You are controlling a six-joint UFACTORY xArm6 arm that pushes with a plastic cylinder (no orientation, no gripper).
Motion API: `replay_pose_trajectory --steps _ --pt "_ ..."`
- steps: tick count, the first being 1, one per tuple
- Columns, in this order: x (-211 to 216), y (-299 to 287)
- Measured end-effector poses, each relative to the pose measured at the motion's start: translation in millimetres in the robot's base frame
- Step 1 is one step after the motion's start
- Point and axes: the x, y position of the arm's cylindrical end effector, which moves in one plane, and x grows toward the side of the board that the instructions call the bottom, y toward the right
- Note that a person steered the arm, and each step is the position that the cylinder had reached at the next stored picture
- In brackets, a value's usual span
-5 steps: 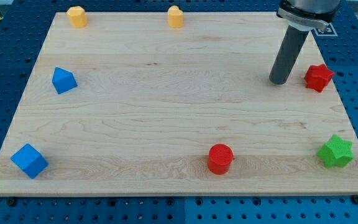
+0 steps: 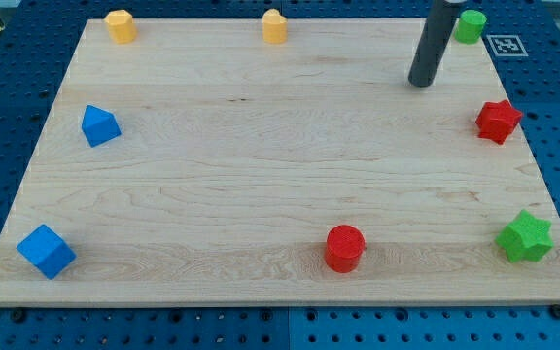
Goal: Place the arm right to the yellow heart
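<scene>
Two yellow blocks sit at the board's top edge. The one at the top left (image 2: 120, 25) is broad and six-sided. The other (image 2: 274, 26), near the top middle, has a pointed top and looks like the heart. My tip (image 2: 420, 84) rests on the board at the upper right, well to the right of both yellow blocks, about 150 px right of the pointed one and a little lower. It touches no block.
A green block (image 2: 471, 25) sits at the top right, just right of the rod. Red star (image 2: 498, 121) at right edge, green star (image 2: 526, 236) bottom right, red cylinder (image 2: 344, 247) bottom middle, blue cube (image 2: 46, 250) bottom left, blue wedge-like block (image 2: 99, 125) left.
My tip has moved toward the view's top and slightly left, away from the red star. The green block at the top right, hidden before, now shows.
</scene>
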Motion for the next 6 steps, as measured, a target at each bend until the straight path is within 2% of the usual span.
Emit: replay_pose_trajectory --steps 1,3,6 --pt "-27.3 -6.9" --pt "-37.3 -6.9" --pt "-108.0 -25.0"
